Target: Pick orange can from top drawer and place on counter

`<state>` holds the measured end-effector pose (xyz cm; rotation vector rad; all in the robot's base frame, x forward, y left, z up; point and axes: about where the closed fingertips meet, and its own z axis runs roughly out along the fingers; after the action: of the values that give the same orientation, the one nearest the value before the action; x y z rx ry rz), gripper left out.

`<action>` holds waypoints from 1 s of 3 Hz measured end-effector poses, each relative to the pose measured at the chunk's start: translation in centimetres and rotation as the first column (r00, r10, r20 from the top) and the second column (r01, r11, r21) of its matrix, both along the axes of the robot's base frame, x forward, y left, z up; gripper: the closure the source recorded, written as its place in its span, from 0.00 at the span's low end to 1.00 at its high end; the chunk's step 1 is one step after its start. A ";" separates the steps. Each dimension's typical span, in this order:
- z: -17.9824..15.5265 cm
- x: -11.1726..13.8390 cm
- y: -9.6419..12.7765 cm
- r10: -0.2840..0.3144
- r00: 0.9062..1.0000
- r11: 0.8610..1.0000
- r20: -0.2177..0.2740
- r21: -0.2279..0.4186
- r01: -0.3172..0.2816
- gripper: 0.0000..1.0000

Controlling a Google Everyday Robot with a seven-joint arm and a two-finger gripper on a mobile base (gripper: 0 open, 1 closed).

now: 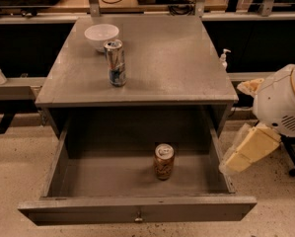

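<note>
The orange can (164,161) stands upright on the floor of the open top drawer (137,209), right of its middle and apart from the walls. The grey counter (166,58) lies above and behind it. Only part of my arm shows at the right edge: my gripper's white rounded body (282,102) and a cream finger (249,149) that hangs just outside the drawer's right wall. My gripper is open.
A tall slim silver-and-blue can (116,62) stands on the counter's left part, with a white bowl (101,35) behind it. A small pump bottle (224,59) sits past the counter's right edge. Speckled floor surrounds the cabinet.
</note>
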<state>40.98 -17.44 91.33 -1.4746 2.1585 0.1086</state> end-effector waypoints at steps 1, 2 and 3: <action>-1.6 0.8 1.6 0.089 0.996 0.993 -0.028 0.074 -0.087 0.00; -5.0 0.5 4.9 0.212 0.977 0.955 -0.016 0.216 -0.204 0.00; -9.2 1.1 9.8 0.269 0.960 0.887 0.072 0.371 -0.276 0.00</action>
<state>42.04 -7.64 82.15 -1.5248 1.7731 0.5768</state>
